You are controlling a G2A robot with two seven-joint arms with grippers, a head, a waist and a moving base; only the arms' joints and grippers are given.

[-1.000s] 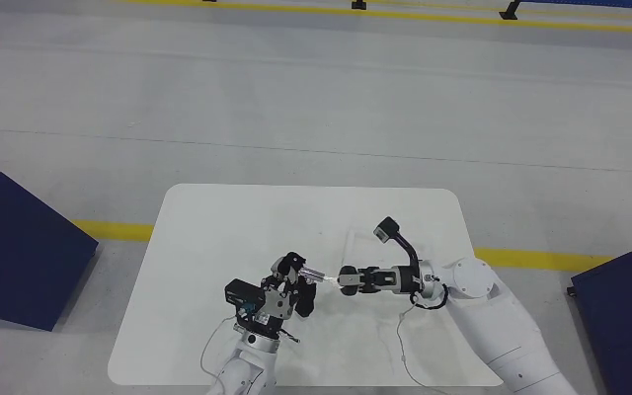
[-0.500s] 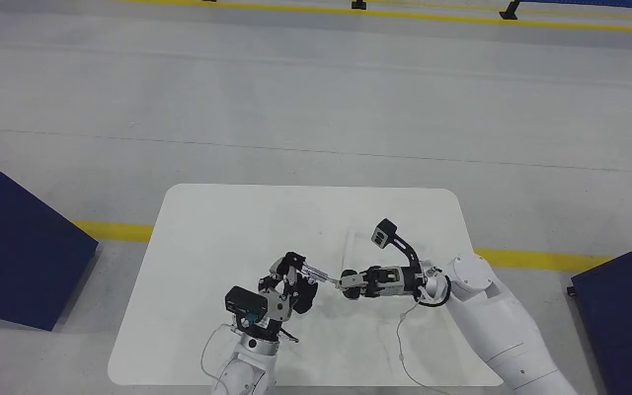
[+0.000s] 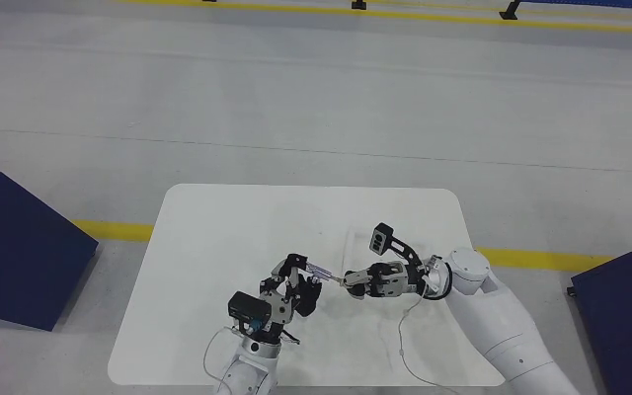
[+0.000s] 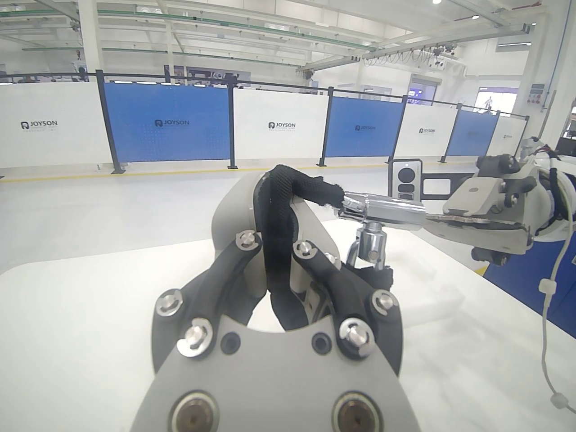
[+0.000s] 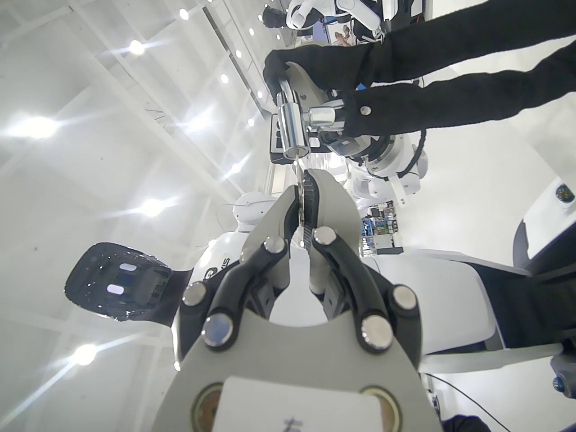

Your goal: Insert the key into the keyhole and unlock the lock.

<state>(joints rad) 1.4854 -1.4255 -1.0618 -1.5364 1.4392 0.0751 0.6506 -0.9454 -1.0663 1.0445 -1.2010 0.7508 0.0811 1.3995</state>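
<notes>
Nearest, the right gripper (image 5: pixel 303 193) is clenched on the flat head of a small key (image 5: pixel 298 164), pinched edge-on. Just beyond, the key's blade meets the end face of a chrome lock (image 5: pixel 292 130) — how deep it has gone in cannot be told. Farther on, the left gripper (image 4: pixel 355 236), its fingers (image 4: pixel 279 209) closed on the black fabric sleeve attached to it, holds the lock above the white table (image 3: pixel 197 227), with the barrel pointing at the key. The step in hand looks like seating and turning the key. To do it well, blade and barrel should share one line, the push should be gentle, and the twist should run about the blade's own axis — with the left arm braced so the lock does not spin in the soft fabric.
</notes>
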